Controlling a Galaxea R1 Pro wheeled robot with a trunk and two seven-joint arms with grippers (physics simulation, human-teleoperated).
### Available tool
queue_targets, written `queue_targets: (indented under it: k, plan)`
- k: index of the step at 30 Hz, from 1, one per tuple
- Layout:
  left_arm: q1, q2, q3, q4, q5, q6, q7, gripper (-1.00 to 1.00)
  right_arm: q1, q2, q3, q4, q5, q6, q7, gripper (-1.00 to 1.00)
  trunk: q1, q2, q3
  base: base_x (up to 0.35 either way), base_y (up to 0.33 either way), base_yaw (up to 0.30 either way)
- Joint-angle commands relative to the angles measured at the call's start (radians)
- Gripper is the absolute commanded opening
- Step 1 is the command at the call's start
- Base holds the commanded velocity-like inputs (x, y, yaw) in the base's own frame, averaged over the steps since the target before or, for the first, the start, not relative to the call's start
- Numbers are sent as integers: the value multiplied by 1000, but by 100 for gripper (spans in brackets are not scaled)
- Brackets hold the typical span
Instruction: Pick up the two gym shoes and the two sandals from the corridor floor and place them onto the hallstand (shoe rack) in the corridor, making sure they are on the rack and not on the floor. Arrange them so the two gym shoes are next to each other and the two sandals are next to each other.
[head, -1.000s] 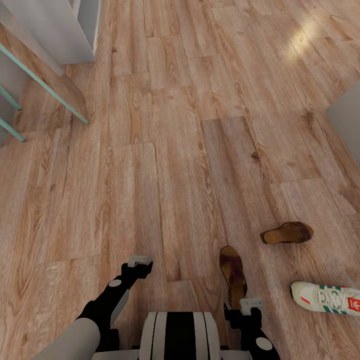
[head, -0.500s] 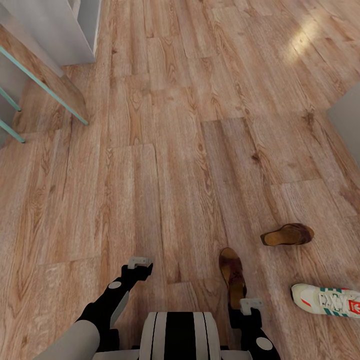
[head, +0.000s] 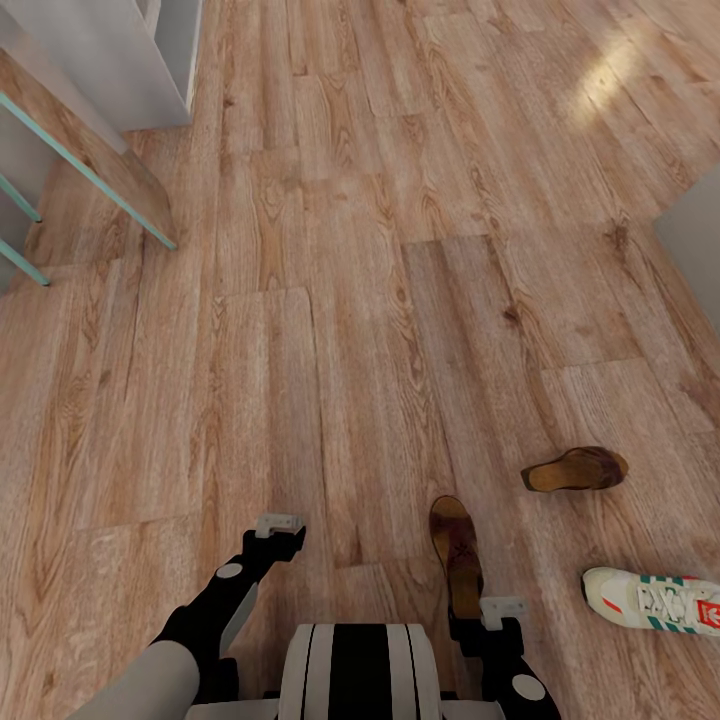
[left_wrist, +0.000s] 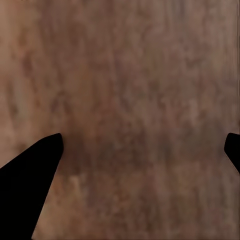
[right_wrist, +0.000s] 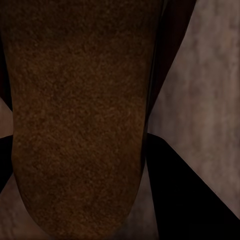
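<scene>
Your corridor floor (head: 360, 300) spans the view; hallstand (head: 90, 60) far left; gym shoe (head: 655, 600) at right edge; one sandal (head: 575, 468) beyond it; right gripper (head: 500, 612) jaws straddle second sandal (head: 455, 550), grip unconfirmed; left gripper (head: 278, 525) spread wide, empty.

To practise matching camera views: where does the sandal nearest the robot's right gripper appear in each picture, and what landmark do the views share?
Head view: the near sandal lies low, right of centre, at the right gripper.
Right wrist view: its footbed fills most of the frame, between the fingers.
Left wrist view: not in it.
Shared landmark: the wood-grain floor.
</scene>
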Motion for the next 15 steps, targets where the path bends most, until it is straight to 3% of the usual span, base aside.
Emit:
queue_targets:
  k: [1, 6, 15]
  plan:
    - [-43, 0, -4, 5, 8, 1, -66, 100, 0, 1, -2, -2, 6, 6, -1, -100, 1, 0, -1, 0, 0, 0]
    - [-43, 2, -1, 5, 8, -6, -64, 100, 0, 1, 0, 0, 6, 6, -1, -100, 1, 0, -1, 0, 0, 0]
    - [-42, 10, 5, 7, 3, -4, -62, 100, 0, 4, 6, 1, 5, 1, 4, -100, -3, 2, 34, 0, 0, 0]
